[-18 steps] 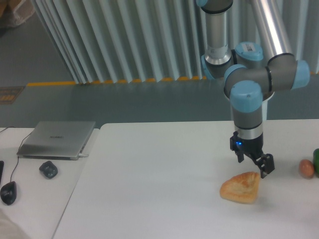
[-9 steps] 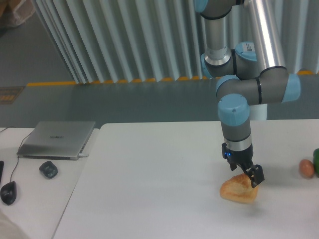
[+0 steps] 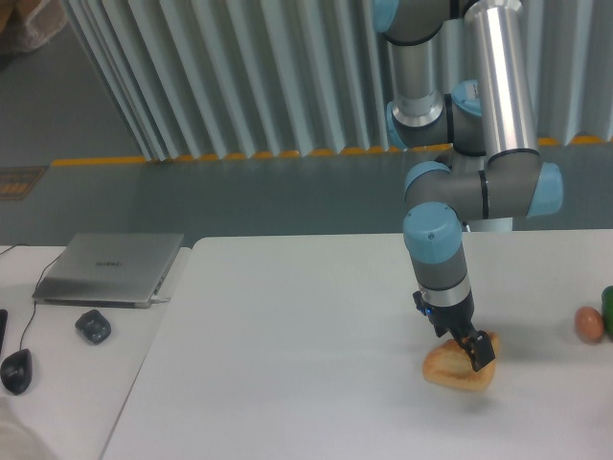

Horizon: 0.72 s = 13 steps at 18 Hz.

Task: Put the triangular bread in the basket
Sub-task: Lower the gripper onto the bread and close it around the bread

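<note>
The triangular bread [image 3: 452, 370] lies on the white table [image 3: 306, 345] at the front right, golden-brown and puffy. My gripper [image 3: 463, 344] is above the bread's upper right part, tilted. Its jaws stand apart, one dark finger [image 3: 482, 354] over the crust and the other partly hidden behind the wrist. It looks open above the bread. The basket is out of view.
A small reddish-brown ball [image 3: 589, 324] and a green object [image 3: 608, 311] sit at the table's right edge. On the lower desk to the left are a closed laptop [image 3: 110, 268], a dark small object [image 3: 93, 327] and a mouse [image 3: 14, 371].
The arm has swung left and lowered. The gripper went from hovering at the bread's right corner to hanging lower over the bread. The bread has barely shifted.
</note>
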Tool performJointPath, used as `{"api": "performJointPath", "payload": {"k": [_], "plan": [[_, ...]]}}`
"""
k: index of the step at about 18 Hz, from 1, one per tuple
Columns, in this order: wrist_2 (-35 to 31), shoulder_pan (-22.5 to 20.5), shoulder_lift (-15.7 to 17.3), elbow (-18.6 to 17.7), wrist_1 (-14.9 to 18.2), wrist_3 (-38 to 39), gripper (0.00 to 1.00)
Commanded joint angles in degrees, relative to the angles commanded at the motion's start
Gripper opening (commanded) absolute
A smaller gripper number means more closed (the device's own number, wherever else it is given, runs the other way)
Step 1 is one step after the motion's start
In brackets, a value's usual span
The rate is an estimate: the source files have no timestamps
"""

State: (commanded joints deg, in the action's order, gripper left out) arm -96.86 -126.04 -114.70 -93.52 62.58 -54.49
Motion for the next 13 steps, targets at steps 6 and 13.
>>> {"api": "performJointPath", "payload": {"k": [6,13], "plan": [[-1.6,0.0,0.0,0.7,0.3,-0.1,0.10],[-1.5,-0.4,0.0,2.7,1.1,-0.1,0.00]]}}
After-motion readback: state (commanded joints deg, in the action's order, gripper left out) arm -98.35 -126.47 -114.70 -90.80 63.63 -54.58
